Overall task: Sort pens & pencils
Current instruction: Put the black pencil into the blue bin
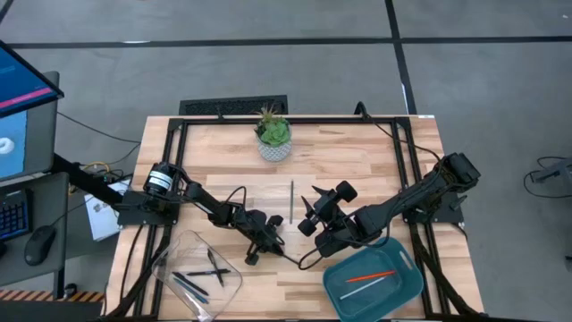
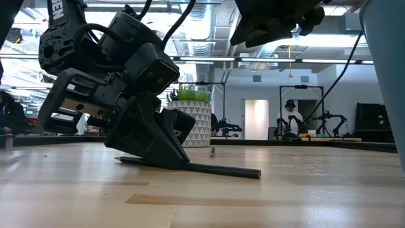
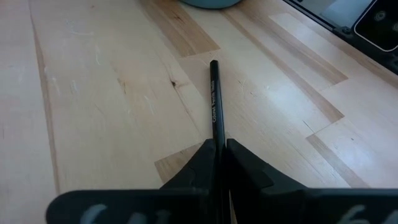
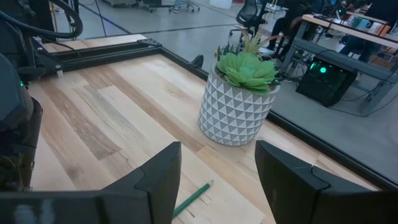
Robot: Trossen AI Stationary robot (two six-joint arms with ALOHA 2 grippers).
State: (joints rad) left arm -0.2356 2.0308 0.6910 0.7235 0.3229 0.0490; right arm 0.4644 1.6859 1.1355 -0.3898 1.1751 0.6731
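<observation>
My left gripper is low at the table's near middle, shut on a black pencil that lies along the wood. My right gripper hangs open above the table's middle, touching nothing. A grey-green pencil lies flat on the wood just ahead of it. Black pens lie in a clear tray at the near left. An orange-red stick and a white stick lie in a teal tray at the near right. My left gripper pinches the black pencil's shaft between its two fingers. The fingers slant down from above and lie along the pencil, whose free end sticks out ahead of them. In the low view the pencil lies on the table.
A potted succulent in a white patterned pot stands at the far middle of the table. A black frame runs round the table's edges. Bare wood lies between the two trays. A person shows far back in the room.
</observation>
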